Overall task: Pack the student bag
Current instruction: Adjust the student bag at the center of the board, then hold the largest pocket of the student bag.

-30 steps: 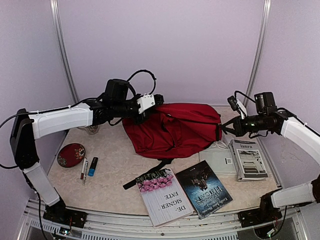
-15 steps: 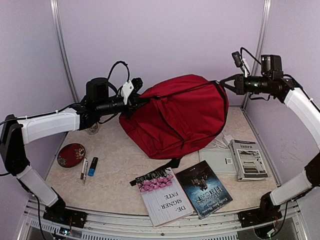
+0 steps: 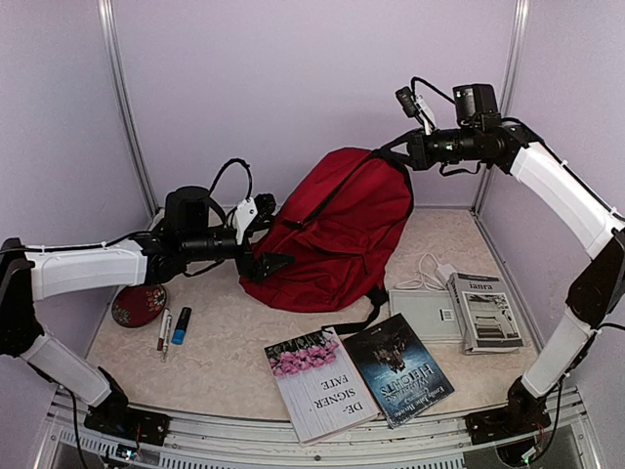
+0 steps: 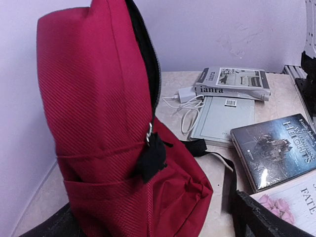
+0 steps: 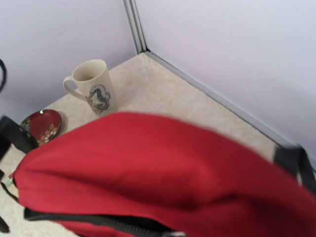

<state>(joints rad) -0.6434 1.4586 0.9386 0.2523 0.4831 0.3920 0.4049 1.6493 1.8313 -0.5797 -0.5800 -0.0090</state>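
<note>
Right pincer is clamped on the top of the student bag, high up near the back wall. The bag hangs from it with its bottom resting on the tabletop. Its long axis runs steeply upward, leaning from lower left to upper right in the overhead view.

Left pincer has its jaws spread wide with the bag's side between them, not gripped. It sits low, at the bag's left flank. From its own camera the bag fills about the left half of the frame, and the black zip line runs down the edge facing the books, ending at a pull tab. As I judge it, that is the relation that matters. The left arm is the free one and the nearer to that zip (the right is busy as a hanger).

Counting the rest:
- One bag.
- Three books: a floral one, a dark one and a grey-white one.
- One flat grey pad.
- One white charger with its cable.
- Three pens, side by side.
- One red dish.
- One mug, which shows only in the right wrist view.
</note>
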